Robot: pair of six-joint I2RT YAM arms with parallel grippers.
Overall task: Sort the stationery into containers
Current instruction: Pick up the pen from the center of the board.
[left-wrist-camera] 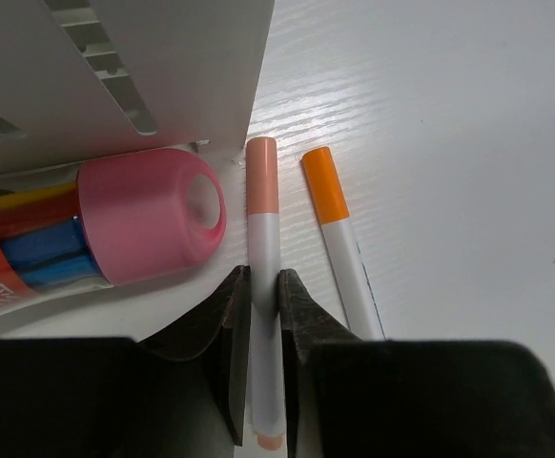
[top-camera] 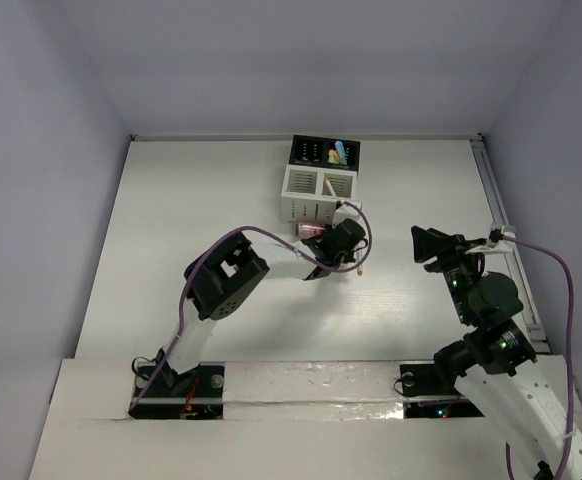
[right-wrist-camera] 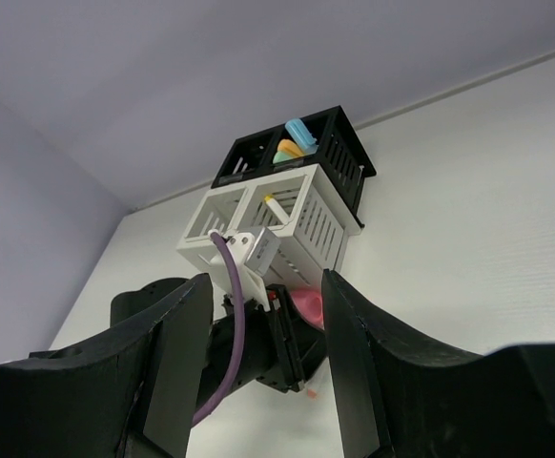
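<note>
My left gripper point(left-wrist-camera: 263, 279) is shut on a thin white marker with a pink cap point(left-wrist-camera: 262, 181) that lies on the table, just in front of the white slotted box point(left-wrist-camera: 163, 67). An orange-capped white marker point(left-wrist-camera: 339, 239) lies beside it on the right, and a fat pink cylinder point(left-wrist-camera: 150, 216) on the left. In the top view the left gripper point(top-camera: 336, 248) is below the organiser, a white box point(top-camera: 318, 192) joined to a black box point(top-camera: 309, 152) that holds blue, orange and green markers point(top-camera: 339, 153). My right gripper point(top-camera: 429, 245) is open and empty, raised to the right.
The right wrist view shows the organiser point(right-wrist-camera: 327, 218) with a white stick point(right-wrist-camera: 279, 212) in the white box, and the left arm's wrist point(right-wrist-camera: 258, 343) between my open fingers. A rail point(top-camera: 501, 235) runs along the table's right edge. Walls enclose the table.
</note>
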